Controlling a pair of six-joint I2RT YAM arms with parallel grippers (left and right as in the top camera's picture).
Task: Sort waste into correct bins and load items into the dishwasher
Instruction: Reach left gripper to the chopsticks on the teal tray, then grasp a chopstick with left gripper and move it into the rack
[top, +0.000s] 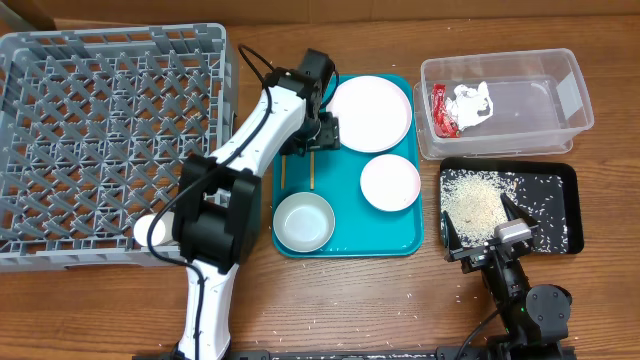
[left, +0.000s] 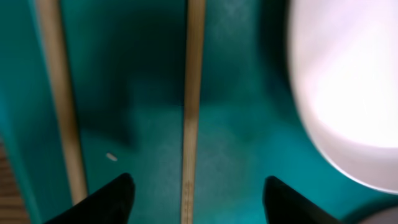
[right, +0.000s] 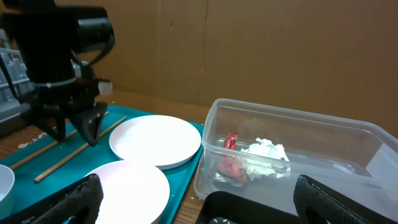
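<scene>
My left gripper (top: 322, 137) (left: 196, 193) is open, low over the teal tray, with one wooden chopstick (left: 193, 93) between its fingers. The second chopstick (left: 59, 93) lies to the left. On the tray sit a large white plate (top: 370, 113), a smaller dish (top: 390, 182) and a bowl (top: 304, 221). The grey dish rack (top: 110, 140) stands at the left. The clear tub (top: 560, 100) holds the red wrapper (top: 441, 110) and tissue (top: 472, 103). The black tray (top: 560, 175) holds rice (top: 472, 198). My right gripper (top: 480, 235) (right: 199, 199) is open and empty at the black tray's front edge.
The teal tray (top: 345, 243) lies between the rack and the bins. A white cup-like shape (top: 150, 230) shows at the rack's front right corner. Loose rice grains (top: 320, 322) lie scattered on the wooden table near the front. A cardboard wall (right: 249, 50) stands behind.
</scene>
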